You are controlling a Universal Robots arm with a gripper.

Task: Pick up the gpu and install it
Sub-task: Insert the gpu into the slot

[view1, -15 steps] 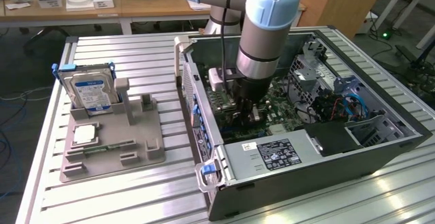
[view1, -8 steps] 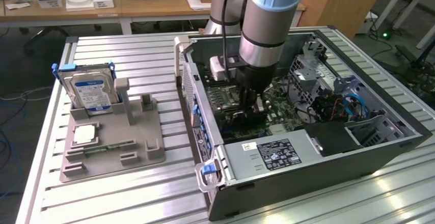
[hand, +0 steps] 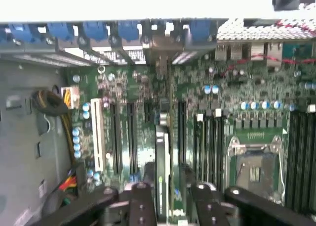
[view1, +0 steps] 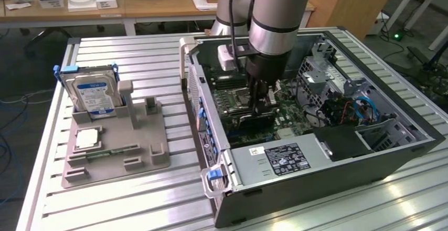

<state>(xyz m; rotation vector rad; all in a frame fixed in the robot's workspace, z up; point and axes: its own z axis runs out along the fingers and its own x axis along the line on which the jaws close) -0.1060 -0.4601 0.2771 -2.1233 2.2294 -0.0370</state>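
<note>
My gripper point(view1: 261, 105) reaches down inside the open computer case point(view1: 392, 157), just above the motherboard point(view1: 234, 97). It is part open around the gpu point(view1: 253, 116), which looks dark and blade-like under the fingers. In the wrist view the gpu point(hand: 162, 166) is seen edge-on as a thin green and silver strip between the two fingers point(hand: 140, 203) of the gripper point(hand: 172, 196). It stands upright in the row of black expansion slots point(hand: 114, 137), in line with one near the middle. Whether its edge is fully in the slot I cannot tell.
A grey fixture point(view1: 133, 136) on the exterior view's left holds a silver hard drive with a blue label point(view1: 94, 97), a square chip point(view1: 87, 138) and a narrow memory stick point(view1: 112, 151). Inside the case are the power supply point(view1: 284, 159), blue cables point(view1: 365, 110) and the processor socket point(hand: 254, 169).
</note>
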